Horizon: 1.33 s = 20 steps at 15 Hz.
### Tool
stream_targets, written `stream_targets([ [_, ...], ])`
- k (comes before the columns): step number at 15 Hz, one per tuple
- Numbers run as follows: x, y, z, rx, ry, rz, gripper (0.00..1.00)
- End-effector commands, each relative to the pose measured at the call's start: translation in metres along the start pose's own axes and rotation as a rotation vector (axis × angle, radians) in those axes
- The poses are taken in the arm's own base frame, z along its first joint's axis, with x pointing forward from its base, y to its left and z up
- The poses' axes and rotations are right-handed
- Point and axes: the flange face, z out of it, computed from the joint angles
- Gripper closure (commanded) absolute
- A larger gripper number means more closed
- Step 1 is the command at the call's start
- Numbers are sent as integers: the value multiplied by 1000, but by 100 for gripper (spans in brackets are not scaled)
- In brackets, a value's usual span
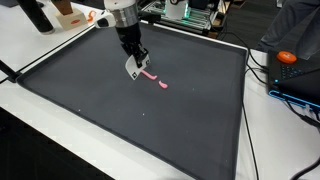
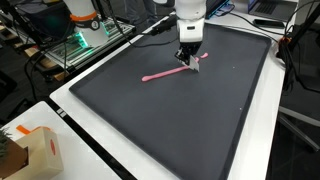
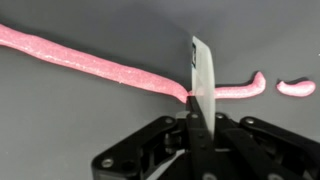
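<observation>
My gripper [image 3: 200, 125] is shut on a thin white blade-like piece [image 3: 202, 70] that stands upright, its edge pressed down on a long pink strand [image 3: 90, 62]. A short curled piece [image 3: 245, 88] and a small separate pink bit [image 3: 296, 88] lie past the blade. In both exterior views the gripper [image 1: 137, 68] [image 2: 190, 58] points down at the strand [image 1: 152, 78] [image 2: 165, 72] on the black mat [image 1: 100, 110] [image 2: 200, 120]. The blade meets the strand near one end.
The mat lies on a white table. An orange object [image 1: 288, 57] and cables sit beyond one edge. A cardboard box [image 2: 30, 150] stands at a table corner. Electronics with green lights [image 2: 85, 35] stand behind the mat.
</observation>
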Motion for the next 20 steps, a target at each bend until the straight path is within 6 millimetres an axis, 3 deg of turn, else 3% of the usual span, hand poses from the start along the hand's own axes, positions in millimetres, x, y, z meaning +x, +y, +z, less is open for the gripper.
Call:
stream_targets([
  [1,-40,25,57,-28,-140,13,99],
  [15,21,-26,64,-28,70,-2,99],
  [20,24,-22,65,-92,51,14,99],
])
